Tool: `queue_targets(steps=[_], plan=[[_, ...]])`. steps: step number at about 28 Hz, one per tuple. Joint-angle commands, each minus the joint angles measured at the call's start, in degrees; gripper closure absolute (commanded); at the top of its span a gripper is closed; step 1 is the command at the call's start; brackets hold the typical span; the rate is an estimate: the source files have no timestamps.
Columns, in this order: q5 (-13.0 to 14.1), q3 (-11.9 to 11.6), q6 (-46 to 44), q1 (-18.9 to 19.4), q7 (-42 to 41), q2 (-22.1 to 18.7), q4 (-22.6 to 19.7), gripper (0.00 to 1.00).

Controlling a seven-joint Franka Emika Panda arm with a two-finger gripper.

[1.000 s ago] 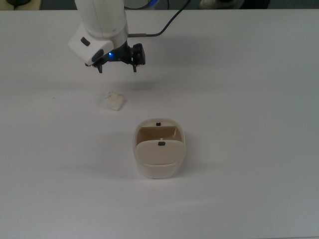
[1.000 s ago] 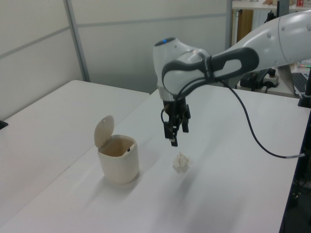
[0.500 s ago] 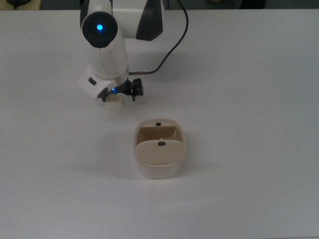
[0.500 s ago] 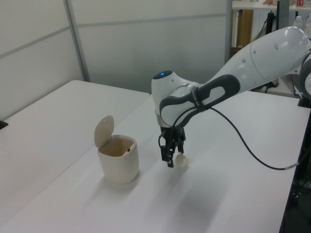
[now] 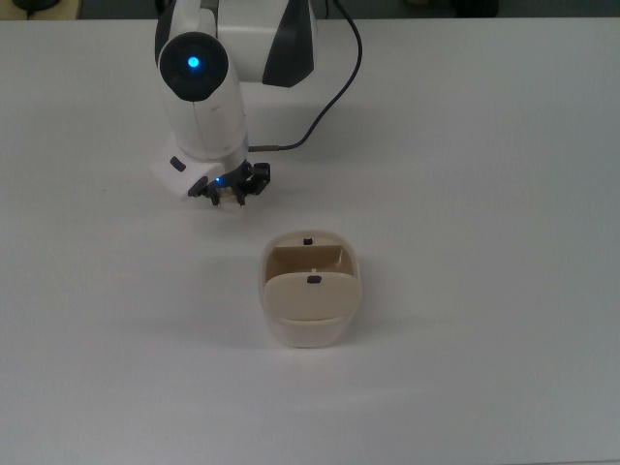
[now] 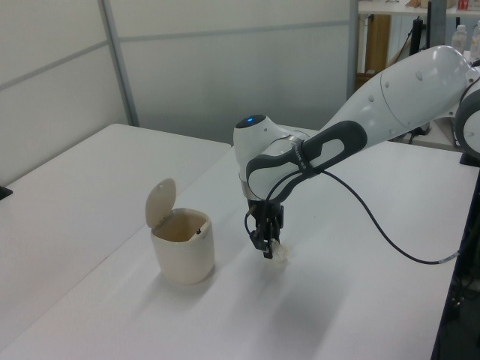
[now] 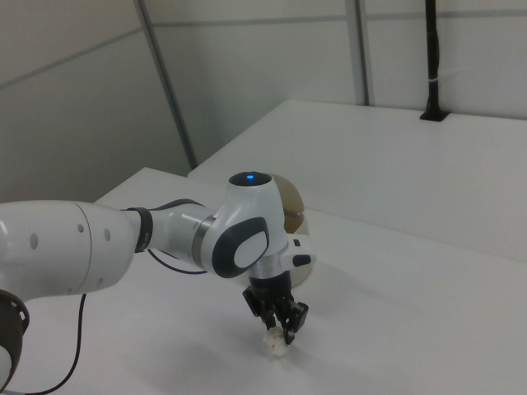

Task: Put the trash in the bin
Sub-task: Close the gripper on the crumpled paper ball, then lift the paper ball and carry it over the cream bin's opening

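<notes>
Descent finished: gripper (image 5: 231, 190) down on the trash (image 5: 226, 201).

Within the last second I brought the arm from well above the table (image 5: 484, 145) onto the wad, and the fingers narrowed around it; I judged them still closing on the paper, so the lift had to wait. To the top view's right and below, the bin (image 5: 310, 291) stood apart, flap (image 6: 160, 202) tipped up, nothing visible inside that I could make out.
</notes>
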Motion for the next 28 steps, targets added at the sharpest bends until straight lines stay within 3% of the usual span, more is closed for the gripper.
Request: queue_targets(steps=[1,11,14,21,25,26,27,28], plan=[[-0.77,-0.2,0.06,0.02,-0.35,-1.8,0.3,0.85],[0.2,0.94,0.32,0.73,-0.08,-5.67,8.73,0.81],[0.2,3.22,1.11,0.64,-0.26,-5.33,12.78,0.81],[0.02,7.53,11.56,0.73,-0.35,-4.97,13.4,0.81],[0.02,8.5,17.36,0.81,-0.35,-3.92,13.23,0.81],[0.02,8.5,18.24,1.25,-0.35,-3.57,13.22,0.77],[0.02,8.5,19.03,1.78,-0.35,-3.22,13.31,0.66],[-0.07,8.41,19.91,2.48,-0.26,-2.78,13.31,0.27]])
